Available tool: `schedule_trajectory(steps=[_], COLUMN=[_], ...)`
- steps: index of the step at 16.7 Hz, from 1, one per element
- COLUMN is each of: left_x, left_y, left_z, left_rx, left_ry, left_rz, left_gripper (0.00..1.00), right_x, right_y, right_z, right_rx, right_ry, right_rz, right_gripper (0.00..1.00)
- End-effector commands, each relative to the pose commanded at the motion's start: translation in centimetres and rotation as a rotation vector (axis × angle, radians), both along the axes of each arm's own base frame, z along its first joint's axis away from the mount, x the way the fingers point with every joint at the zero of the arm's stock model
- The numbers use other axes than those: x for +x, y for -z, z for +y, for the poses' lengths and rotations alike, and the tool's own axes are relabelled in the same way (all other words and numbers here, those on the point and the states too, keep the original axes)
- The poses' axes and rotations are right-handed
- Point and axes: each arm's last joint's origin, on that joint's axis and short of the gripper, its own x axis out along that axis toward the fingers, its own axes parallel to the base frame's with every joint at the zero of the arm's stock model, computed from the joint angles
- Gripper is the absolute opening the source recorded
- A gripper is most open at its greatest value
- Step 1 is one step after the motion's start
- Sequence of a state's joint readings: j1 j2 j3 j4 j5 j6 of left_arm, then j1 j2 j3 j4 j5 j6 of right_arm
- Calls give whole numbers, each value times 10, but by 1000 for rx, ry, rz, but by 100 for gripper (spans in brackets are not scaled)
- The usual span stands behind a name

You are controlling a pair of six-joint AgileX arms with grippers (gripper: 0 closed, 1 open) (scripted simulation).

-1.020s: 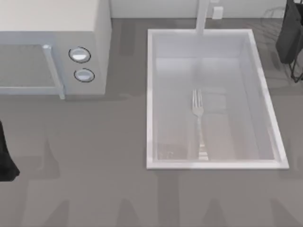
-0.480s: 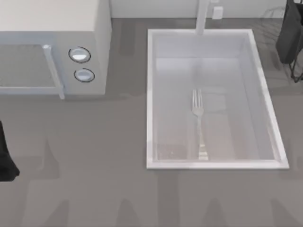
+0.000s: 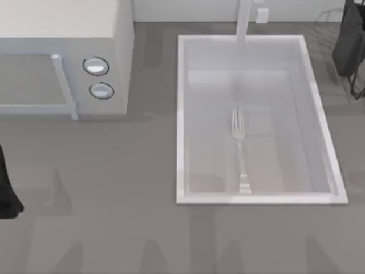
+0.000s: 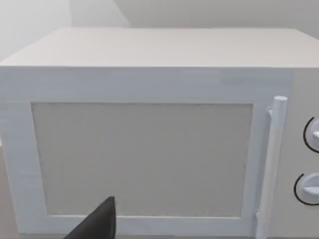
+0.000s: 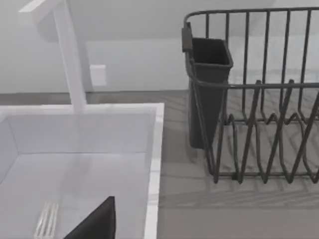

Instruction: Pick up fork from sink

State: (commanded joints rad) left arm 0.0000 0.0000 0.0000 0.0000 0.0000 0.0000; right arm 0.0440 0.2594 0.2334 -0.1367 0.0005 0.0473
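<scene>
Whether either gripper is released or clenched cannot be told: a dark finger [image 5: 97, 221] of the right one hangs above the smooth white sink [image 3: 182, 114], near its rim. Just beside it, the slim, shiny fork [image 3: 239, 149] lies flat on the sink's bottom. Beyond the rim stands a dark wire dish rack [image 5: 259, 129] on the matte grey table [image 3: 114, 228]. The left arm [image 3: 7, 188] sits parked facing the boxy white microwave [image 4: 149, 134].

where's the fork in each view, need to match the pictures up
Top view: the fork lies flat on the bottom of the sink, tines toward the faucet post.
Left wrist view: the fork is absent; the microwave is in front.
Right wrist view: the fork's tines show inside the sink.
Shared landmark: the faucet post, in the top and right wrist views.
</scene>
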Motion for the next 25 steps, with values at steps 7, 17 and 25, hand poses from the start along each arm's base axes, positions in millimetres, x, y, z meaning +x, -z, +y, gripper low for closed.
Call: schedule_trajectory(steps=[7, 17, 25], left_x=[0, 0, 0], left_y=[0, 0, 0], left_z=[0, 0, 0], left_rx=[0, 0, 0], left_ry=[0, 0, 0], left_rz=[0, 0, 0], left_gripper=[100, 100, 100], right_x=[71, 261, 326], right_y=[-85, -73, 29], right_z=[24, 128, 202], right_rx=[64, 46, -40], right_ry=[-65, -69, -5], right_rz=[382, 1035, 1366], right_gripper=[100, 100, 100])
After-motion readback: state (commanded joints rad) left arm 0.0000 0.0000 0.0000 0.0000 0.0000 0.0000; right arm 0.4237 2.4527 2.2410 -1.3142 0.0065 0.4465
